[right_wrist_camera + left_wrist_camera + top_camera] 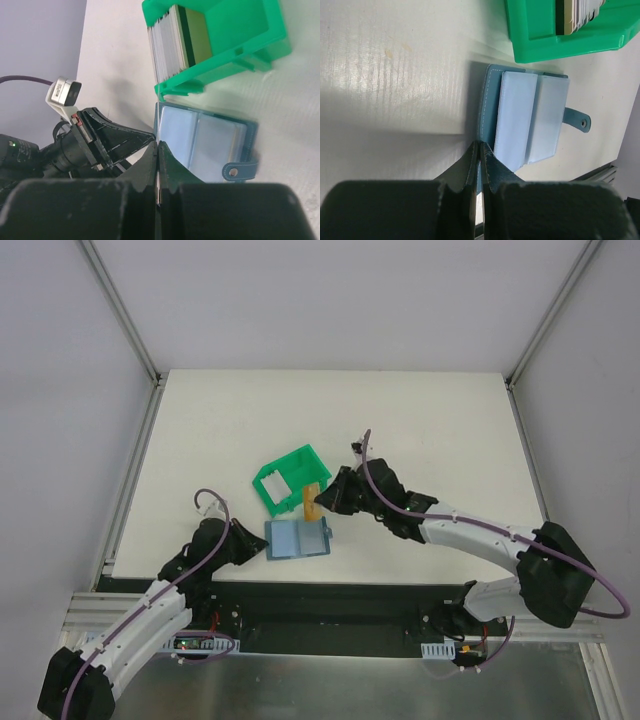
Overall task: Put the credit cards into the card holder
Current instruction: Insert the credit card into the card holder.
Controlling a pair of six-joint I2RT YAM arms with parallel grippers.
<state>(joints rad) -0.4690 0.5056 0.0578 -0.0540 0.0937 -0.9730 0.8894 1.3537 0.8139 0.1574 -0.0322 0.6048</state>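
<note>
Claw state: left claw [479,149] pinches card holder [530,117] edge (holder lies open ahead of it); right claw [158,150] pinches tan-gold card [311,503], holder beyond its tips.

A robotics lab test cell: a bare white counter [420,420] boxed in by aluminium frame posts [121,312] at its far corners and plain grey walls [50,440], with two cabled robot arms [470,535] bolted to a mounting rail [330,600] along its near edge.
</note>
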